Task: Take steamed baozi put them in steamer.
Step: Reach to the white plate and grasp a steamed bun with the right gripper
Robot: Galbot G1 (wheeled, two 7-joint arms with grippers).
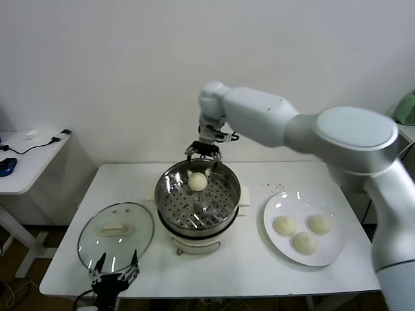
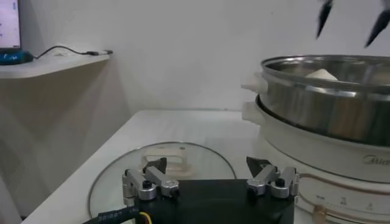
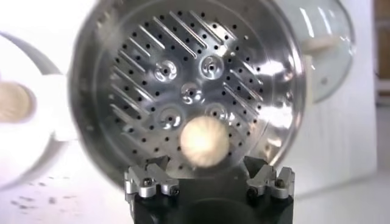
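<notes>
R gripper (image 1: 203,153) spread above steamer (image 1: 198,217), 1 baozi (image 1: 198,182) inside w/ 3 on plate (image 1: 275,240). Risk: clipping rim on exit. L gripper (image 1: 114,275) spread, idle.

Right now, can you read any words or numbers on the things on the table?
Steamer, on its cream base: a faint grey brand mark at the edge of the left wrist view, reading "Midea", partly cut off.
Small marks low on that base, by the knob: too small to read.
Glass lid, white plate, baozi: no writing shows.
Right hand, open above the steamer: no writing shows. Left hand: small pale print on its black cable.
</notes>
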